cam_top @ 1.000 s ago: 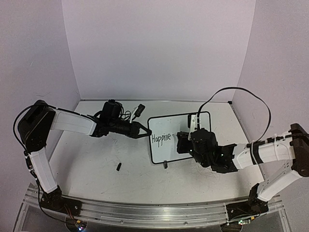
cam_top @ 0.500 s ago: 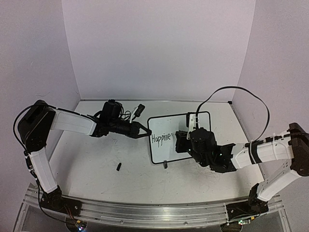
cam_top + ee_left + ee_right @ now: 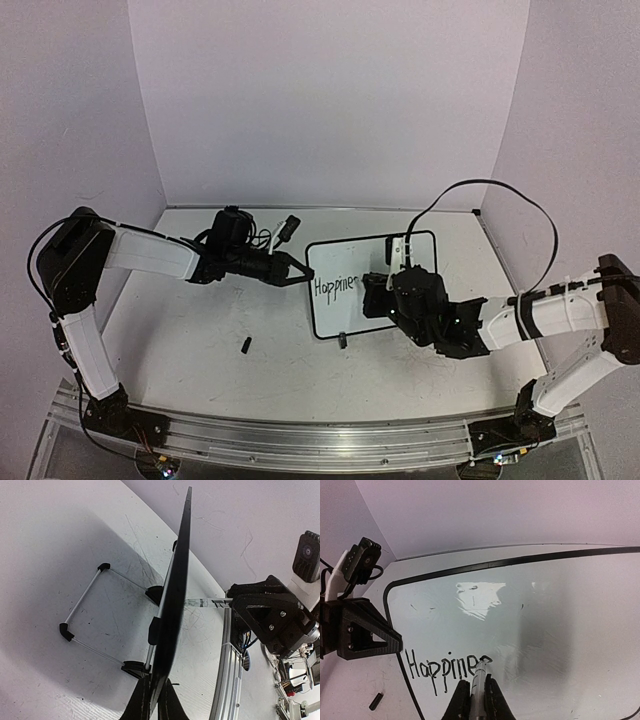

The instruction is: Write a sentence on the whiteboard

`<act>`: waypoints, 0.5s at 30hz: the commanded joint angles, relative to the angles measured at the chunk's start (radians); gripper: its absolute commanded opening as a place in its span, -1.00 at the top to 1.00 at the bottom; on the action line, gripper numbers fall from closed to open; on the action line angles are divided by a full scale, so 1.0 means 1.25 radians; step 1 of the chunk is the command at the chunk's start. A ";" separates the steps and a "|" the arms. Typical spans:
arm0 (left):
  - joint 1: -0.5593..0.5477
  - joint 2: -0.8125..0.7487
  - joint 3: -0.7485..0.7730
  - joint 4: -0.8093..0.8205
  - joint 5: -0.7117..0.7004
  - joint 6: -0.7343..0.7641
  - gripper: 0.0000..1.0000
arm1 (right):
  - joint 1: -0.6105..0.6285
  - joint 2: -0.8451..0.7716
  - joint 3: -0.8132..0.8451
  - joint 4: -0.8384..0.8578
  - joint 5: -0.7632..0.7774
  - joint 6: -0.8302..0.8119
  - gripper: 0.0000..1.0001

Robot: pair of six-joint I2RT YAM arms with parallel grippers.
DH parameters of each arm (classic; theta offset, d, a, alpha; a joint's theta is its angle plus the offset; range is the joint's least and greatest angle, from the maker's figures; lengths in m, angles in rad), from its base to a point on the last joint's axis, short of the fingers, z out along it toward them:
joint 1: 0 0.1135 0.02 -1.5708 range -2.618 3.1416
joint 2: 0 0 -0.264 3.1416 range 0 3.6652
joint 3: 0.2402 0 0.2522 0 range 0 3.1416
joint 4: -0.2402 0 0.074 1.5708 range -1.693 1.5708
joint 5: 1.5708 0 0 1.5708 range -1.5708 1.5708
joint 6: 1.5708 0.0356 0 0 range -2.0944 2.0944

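The whiteboard (image 3: 370,285) is standing on the desk (image 3: 190,330) between the two arms. Its long axis is running left to right in the top view, with the right end lying slightly farther back. Seen edge-on from the left wrist, the whiteboard (image 3: 175,595) is propped on a thin wire stand (image 3: 85,610) behind it.

The sentence (image 3: 334,286) is sitting at the whiteboard's left end and running along its long axis. In the right wrist view, the sentence (image 3: 447,667) is reading roughly "Happine", and the last letter is partly hidden.

The left arm is stretching across from the left of the whiteboard, low over the desk. The left gripper (image 3: 303,277) is clenching its fingers (image 3: 142,705) on the whiteboard's left edge.

The right arm is reaching in from the whiteboard's right, with its wrist bent toward the writing face. The right gripper (image 3: 372,295) is grasping a marker (image 3: 479,680) tightly between its fingers (image 3: 460,702). The marker is pointing at the whiteboard, its tip touching the surface at the end of the written letters.

A small black cap (image 3: 246,346) is lying on the desk, well to the near left of the whiteboard.
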 commanded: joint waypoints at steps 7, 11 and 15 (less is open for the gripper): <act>-0.003 -0.034 -0.005 -0.019 0.017 -0.014 1.00 | 0.006 -0.015 -0.026 -0.026 0.017 0.029 1.00; -0.003 -0.033 -0.006 -0.019 0.018 -0.014 1.00 | 0.006 -0.024 -0.031 -0.035 0.031 0.033 1.00; -0.003 -0.032 -0.006 -0.019 0.018 -0.014 1.00 | 0.006 -0.031 -0.035 -0.041 0.044 0.035 1.00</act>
